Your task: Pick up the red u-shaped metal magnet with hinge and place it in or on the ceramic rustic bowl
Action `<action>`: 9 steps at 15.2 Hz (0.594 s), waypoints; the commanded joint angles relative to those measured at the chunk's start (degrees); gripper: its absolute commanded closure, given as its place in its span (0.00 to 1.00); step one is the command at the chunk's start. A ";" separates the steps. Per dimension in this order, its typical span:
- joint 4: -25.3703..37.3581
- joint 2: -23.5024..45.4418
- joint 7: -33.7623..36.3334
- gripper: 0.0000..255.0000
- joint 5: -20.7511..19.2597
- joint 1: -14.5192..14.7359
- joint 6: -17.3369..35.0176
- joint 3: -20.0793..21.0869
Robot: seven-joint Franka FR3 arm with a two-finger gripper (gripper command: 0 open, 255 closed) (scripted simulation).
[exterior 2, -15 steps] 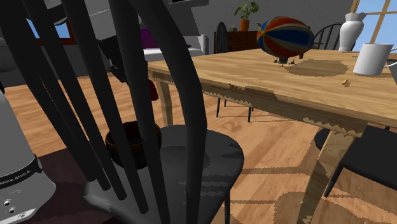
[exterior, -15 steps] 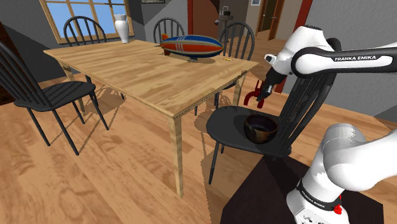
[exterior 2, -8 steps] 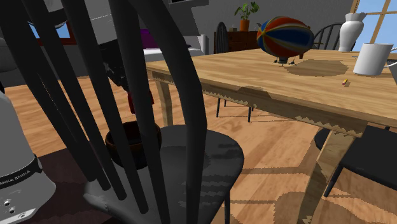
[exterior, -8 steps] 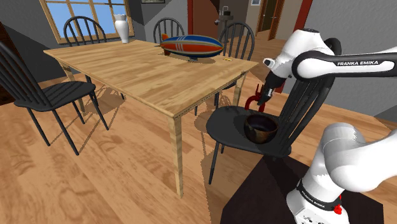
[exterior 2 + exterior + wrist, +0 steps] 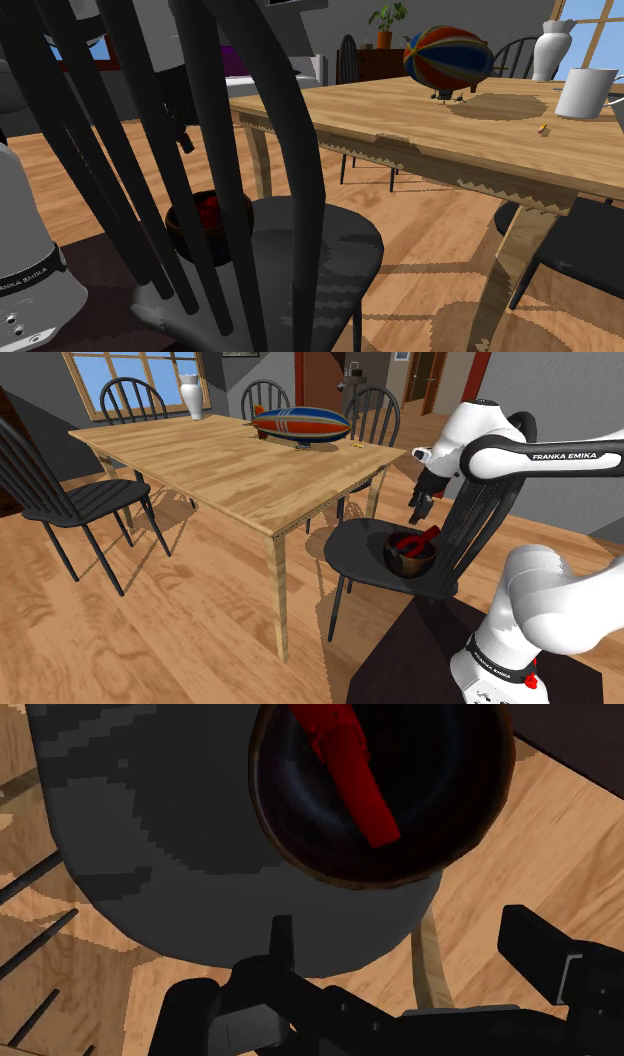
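Note:
The red magnet [image 5: 409,540] lies inside the dark brown bowl [image 5: 410,559], which stands on the black chair seat [image 5: 358,547] beside the table. My gripper [image 5: 417,512] hangs open a little above the bowl, holding nothing. In the wrist view the magnet [image 5: 350,774] rests slanted across the bowl's dark inside [image 5: 440,794], beyond my gripper [image 5: 405,954], whose fingers [image 5: 535,949] stand wide apart. From the second exterior view the magnet [image 5: 208,210] shows red within the bowl [image 5: 190,232], partly hidden by chair spindles.
The chair's black back spindles [image 5: 480,522] rise close beside my arm. A wooden table [image 5: 220,467] carries a red and blue blimp toy [image 5: 300,424] and a white vase [image 5: 192,397]. More black chairs [image 5: 60,502] ring it. My stand [image 5: 420,662] is at lower right.
The gripper has opened and the magnet has dropped from it into the bowl. The hand has come down slightly.

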 commanded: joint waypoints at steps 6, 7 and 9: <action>-1.29 -12.36 7.86 0.00 -3.50 -1.48 -9.74 -5.88; -1.12 -13.47 8.99 0.00 -4.76 -0.12 -10.68 -6.62; -0.80 -15.59 11.07 0.00 -7.03 2.38 -12.53 -7.89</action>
